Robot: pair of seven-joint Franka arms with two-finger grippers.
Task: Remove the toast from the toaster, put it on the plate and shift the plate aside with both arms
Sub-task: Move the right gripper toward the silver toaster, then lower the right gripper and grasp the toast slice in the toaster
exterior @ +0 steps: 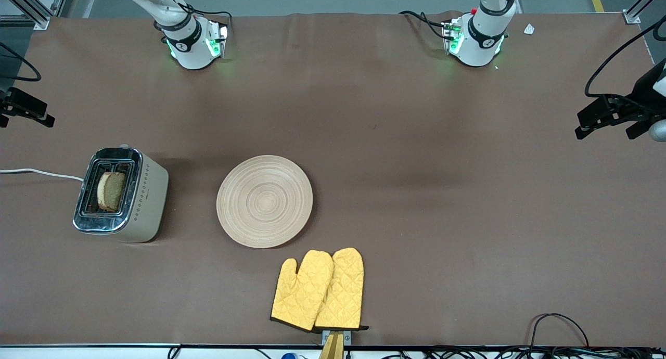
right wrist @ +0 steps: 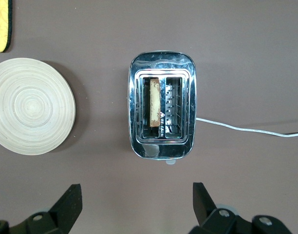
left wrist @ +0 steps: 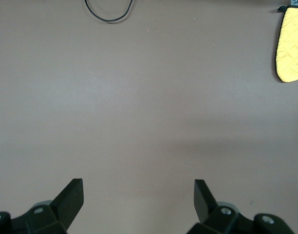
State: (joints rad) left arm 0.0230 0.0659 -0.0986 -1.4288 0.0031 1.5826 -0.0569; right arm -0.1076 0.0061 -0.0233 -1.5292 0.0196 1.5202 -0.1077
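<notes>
Toast (exterior: 111, 191) upright in toaster (exterior: 122, 195) slot nearer the plate (exterior: 264, 201); plate bare on tabletop (exterior: 416, 140). Right gripper (right wrist: 134, 207) over toaster, left gripper (left wrist: 138, 204) over bare tabletop, both jaws spread

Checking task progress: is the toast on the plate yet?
No. The toast stands upright in one slot of the toaster, and the plate beside it is bare.

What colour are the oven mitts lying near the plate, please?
Bright yellow, quilted, with dark trim; the oven mitts show best in the front view.
</notes>
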